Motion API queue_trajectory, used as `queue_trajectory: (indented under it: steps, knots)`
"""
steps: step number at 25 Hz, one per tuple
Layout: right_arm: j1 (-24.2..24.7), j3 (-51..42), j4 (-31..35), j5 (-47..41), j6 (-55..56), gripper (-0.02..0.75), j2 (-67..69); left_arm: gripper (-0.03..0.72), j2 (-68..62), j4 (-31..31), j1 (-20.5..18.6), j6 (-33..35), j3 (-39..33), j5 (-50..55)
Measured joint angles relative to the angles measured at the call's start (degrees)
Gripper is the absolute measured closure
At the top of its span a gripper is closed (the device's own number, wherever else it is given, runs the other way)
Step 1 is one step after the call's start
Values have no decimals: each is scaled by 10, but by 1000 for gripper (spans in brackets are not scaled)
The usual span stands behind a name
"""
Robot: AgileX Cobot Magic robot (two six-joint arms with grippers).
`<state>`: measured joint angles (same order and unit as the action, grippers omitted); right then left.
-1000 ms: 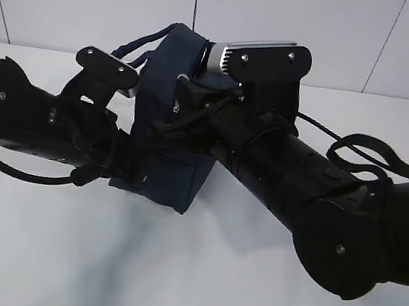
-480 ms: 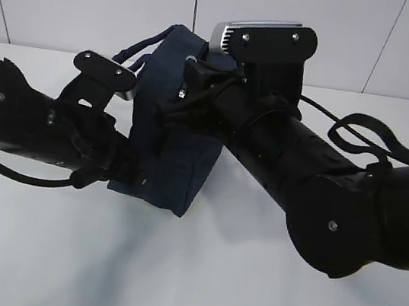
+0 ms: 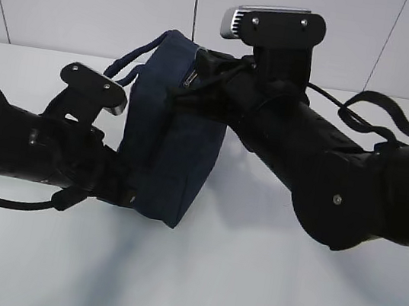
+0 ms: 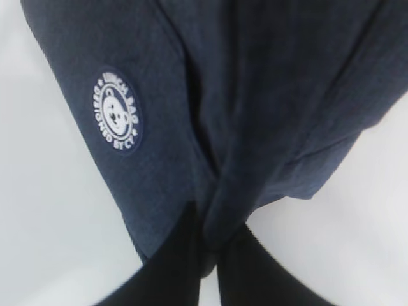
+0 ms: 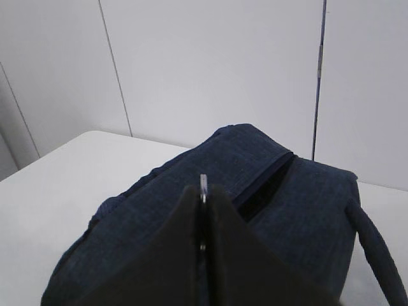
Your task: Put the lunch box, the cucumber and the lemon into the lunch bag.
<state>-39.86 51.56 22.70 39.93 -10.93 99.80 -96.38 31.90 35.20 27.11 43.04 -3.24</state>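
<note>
The lunch bag [image 3: 171, 144] stands on the white table [image 3: 247, 282] between the two arms, at the centre of the exterior view. Its zipper [image 5: 264, 185] is partly parted near the top.

**Left gripper** [image 4: 213, 220]: closed, pinching a fold of navy fabric at the bag's lower edge, at 6 o'clock in the left wrist view. The round white logo [image 4: 118, 111] lies at 10 o'clock from the pinch.

**Right gripper** [image 5: 203, 191]: closed on a thin silver tab, judged to be the zipper pull [image 5: 203, 182], at the bag's top.

The lunch box, cucumber and lemon appear in no view.

**Hazards**
- The left pinch holds only a small fold. If it slips, the bag will likely follow the right gripper instead of letting the zipper run.
- Little of the tab shows between the right fingertips; a pull off the zipper's line may strip it out.
- The loop handle [image 5: 376, 248] at 4 o'clock in the right wrist view may snag the arm.
- A lifted base could tip the bag.
</note>
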Motion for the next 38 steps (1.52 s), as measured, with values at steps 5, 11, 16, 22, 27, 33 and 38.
queue_trajectory:
  steps: [5,11,16,22,27,33,38]
  knots:
    - [15,26,1,-34,0,738,1,685,5,1,25,0,-3,-1]
    - [32,64,3,-51,-1,738,30,685,5,2,41,0,-3,-3]
    - [32,95,4,-59,-3,738,47,686,6,2,42,0,-11,-8]
    - [43,138,4,-80,-4,738,75,686,16,3,42,0,-35,-22]
    - [57,187,4,-99,-5,738,110,686,19,3,42,0,-43,-26]
    - [84,260,4,-146,-5,738,154,686,20,3,42,0,-48,-29]
    - [108,341,4,-214,-5,738,201,686,20,3,42,0,-49,-30]
